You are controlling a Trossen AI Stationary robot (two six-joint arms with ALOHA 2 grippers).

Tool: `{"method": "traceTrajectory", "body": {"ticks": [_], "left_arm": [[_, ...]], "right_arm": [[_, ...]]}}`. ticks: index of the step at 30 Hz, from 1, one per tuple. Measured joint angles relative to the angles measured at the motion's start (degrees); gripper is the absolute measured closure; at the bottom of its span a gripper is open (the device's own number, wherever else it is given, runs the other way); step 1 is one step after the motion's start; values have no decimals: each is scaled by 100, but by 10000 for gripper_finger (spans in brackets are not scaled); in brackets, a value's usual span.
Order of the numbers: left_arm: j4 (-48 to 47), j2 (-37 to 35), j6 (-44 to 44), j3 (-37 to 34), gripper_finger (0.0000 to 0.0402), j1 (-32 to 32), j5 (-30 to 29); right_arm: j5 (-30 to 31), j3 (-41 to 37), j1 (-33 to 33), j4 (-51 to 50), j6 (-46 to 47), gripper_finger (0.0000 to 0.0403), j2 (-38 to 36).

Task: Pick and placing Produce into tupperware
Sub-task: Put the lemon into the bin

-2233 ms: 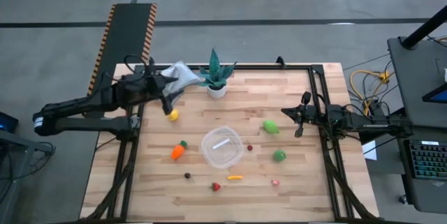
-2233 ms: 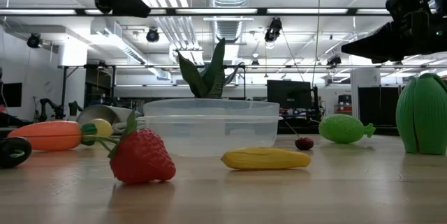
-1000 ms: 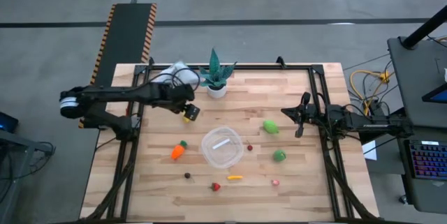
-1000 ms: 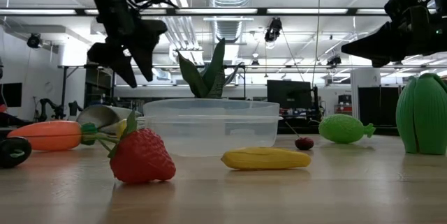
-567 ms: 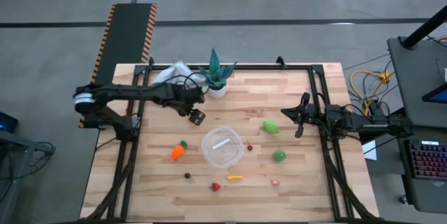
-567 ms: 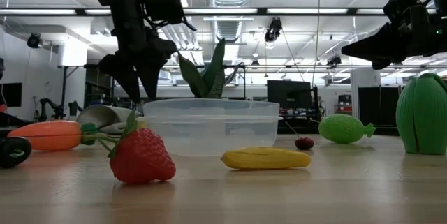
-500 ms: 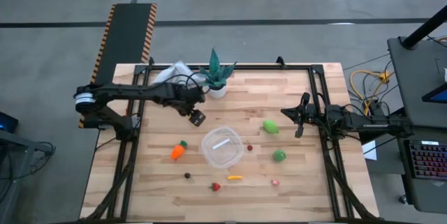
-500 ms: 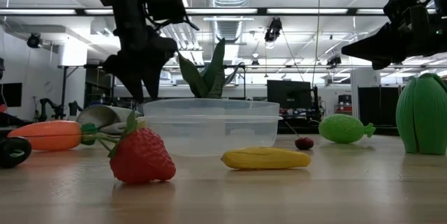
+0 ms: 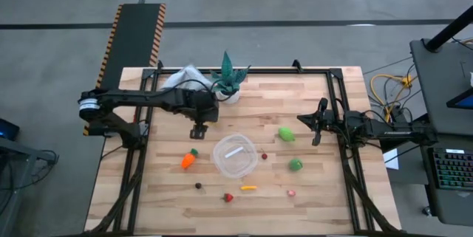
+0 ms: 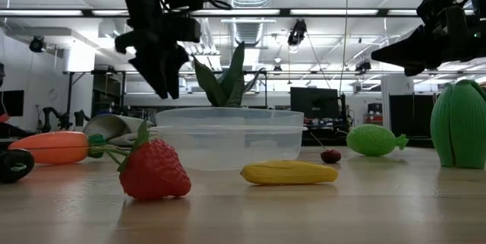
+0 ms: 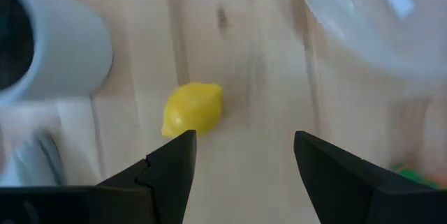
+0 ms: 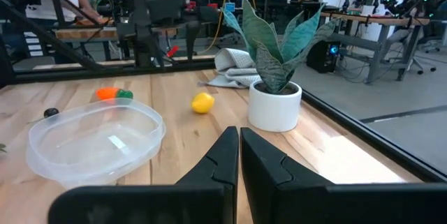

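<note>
Produce lies scattered over the pale wooden slat table [image 9: 318, 185]. Going left to right in the high view: the orange toy carrot with a green top [image 9: 189, 159] sits left of the round clear plastic tupperware [image 9: 235, 156], with a small dark bit [image 9: 198, 186] nearer the front edge. The left gripper [image 9: 197, 129] hangs above the boards just behind the carrot and left of the tupperware rim; in its own wrist view its two dark fingers [image 11: 170, 172] stand wide apart with nothing between them, and the small yellow toy lemon [image 11: 193, 109] lies on the wood just beyond the fingertips. The teal spiky plant in a white pot [image 9: 229, 82] stands at the back, a grey cloth [image 9: 182, 77] beside it. In front of the tupperware lie a red strawberry [image 9: 228, 197] and a yellow-orange corn piece [image 9: 249, 188]. A tiny dark red bit [image 9: 264, 156] rests just right of the container, which holds no produce. Further right come a light green fruit [image 9: 286, 134], a darker green piece [image 9: 295, 165] and a small pink-red bit [image 9: 291, 192]. The right gripper [image 9: 318, 122] waits at the table's right edge, its fingers pressed together and empty.
</note>
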Motion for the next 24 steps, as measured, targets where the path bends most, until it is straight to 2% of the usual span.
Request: {"method": "traceTrajectory", "body": {"ticks": [3,9,20,24], "left_arm": [[25,237,511,9,175,2,-159],[-25,550,524,166,175,-2,-227],[-12,508,-448,240,175,-11,-221],[242,517,-504,227,175,-11,-231]], "right_arm": [[0,0,2,0,0,394,0],[0,0,1,0,0,394,0],[-2,0,2,-2,0,394,53],[-2,0,0,-2,0,394,67]]}}
